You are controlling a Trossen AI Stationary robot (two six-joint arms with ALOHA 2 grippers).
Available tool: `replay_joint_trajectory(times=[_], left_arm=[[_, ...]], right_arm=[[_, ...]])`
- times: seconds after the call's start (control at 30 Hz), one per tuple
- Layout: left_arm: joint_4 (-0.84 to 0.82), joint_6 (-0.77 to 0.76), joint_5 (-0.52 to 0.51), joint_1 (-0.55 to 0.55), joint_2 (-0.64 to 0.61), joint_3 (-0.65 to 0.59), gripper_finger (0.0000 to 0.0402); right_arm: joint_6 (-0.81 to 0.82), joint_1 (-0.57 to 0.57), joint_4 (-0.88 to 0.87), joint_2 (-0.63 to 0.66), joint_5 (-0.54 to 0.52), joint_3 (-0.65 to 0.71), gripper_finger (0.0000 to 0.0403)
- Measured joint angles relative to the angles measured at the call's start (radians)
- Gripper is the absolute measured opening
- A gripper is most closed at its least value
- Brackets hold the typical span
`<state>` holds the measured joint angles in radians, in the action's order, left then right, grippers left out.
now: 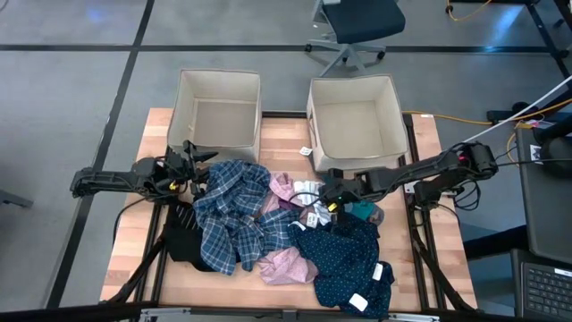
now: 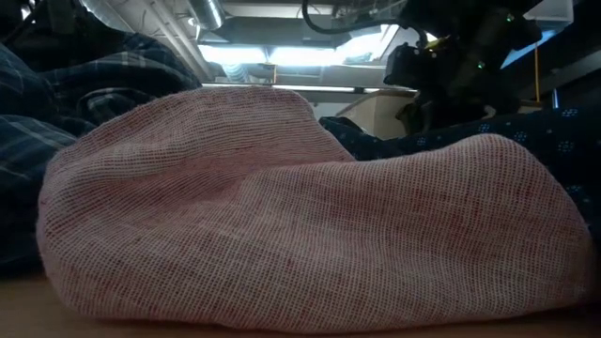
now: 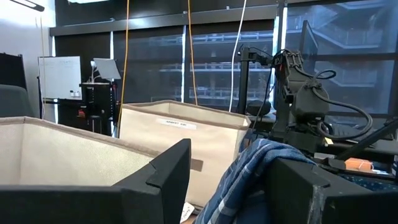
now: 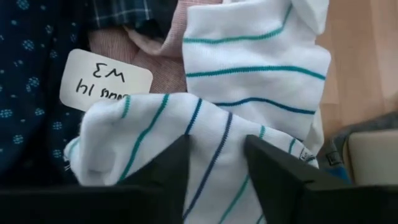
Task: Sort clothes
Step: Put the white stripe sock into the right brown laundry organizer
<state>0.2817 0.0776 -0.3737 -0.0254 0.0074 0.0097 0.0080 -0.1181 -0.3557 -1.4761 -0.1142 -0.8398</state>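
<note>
— Where is the right gripper point(image 4: 214, 165)?
— Over the clothes pile point(image 1: 286, 234), fingers partly apart, pressed into the white striped garment point(image 4: 249, 81); whether it grips, I cannot tell.
— The left gripper point(image 3: 227, 180)?
— Beside the plaid shirt point(image 3: 239, 177), fingers apart, shirt between them.

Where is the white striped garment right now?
In the high view the white striped garment lies mid-table, in front of the right bin, between the pink piece and the right gripper above it.
</note>
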Motion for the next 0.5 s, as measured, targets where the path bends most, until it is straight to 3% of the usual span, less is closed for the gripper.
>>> replay_joint_trajectory(times=[0.2, 0.37, 0.5], left_arm=[[-0.001, -0.002, 0.000, 0.000, 0.000, 0.000, 0.0172], [-0.004, 0.010, 0.000, 0.000, 0.000, 0.000, 0.0172], [-0.009, -0.004, 0.000, 0.000, 0.000, 0.000, 0.0172]], right_arm=[[-0.020, 0.000, 0.000, 0.000, -0.010, 0.000, 0.0015], [-0.040, 0.000, -0.035, 0.018, -0.022, -0.018, 0.0019], [-0.045, 0.000, -0.162, 0.032, -0.022, -0.125, 0.0005]])
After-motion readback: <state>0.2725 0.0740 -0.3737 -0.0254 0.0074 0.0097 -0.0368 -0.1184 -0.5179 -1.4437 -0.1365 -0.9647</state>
